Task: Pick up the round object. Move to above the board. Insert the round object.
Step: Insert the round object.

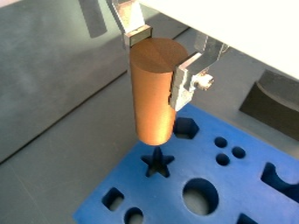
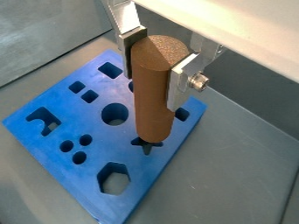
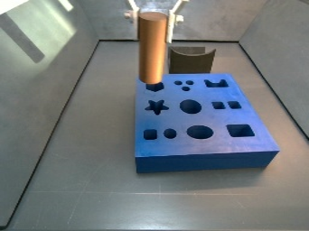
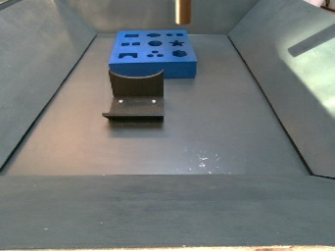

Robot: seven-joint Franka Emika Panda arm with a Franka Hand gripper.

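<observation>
The round object [image 1: 155, 92] [image 2: 152, 92], a plain orange-brown cylinder peg, hangs upright with my gripper [image 1: 162, 57] [image 2: 158, 63] shut on its upper end. Both silver fingers press its sides in both wrist views. Below it lies the board [image 1: 158, 191] [image 2: 152, 171], a thick blue block with dark shaped holes. The peg's lower end hovers over the star hole [image 1: 156, 164] midway along a board edge. In a side view the peg [image 3: 151, 45] hangs from the gripper [image 3: 154, 13] above the board [image 3: 200, 162]. In a side view the peg [image 4: 183, 10] is clear of the board [image 4: 151, 69].
The fixture [image 3: 191, 59] [image 4: 135, 98] [image 1: 274, 101], a dark L-shaped bracket, stands on the grey floor close beside the board. Sloping grey walls enclose the floor on all sides.
</observation>
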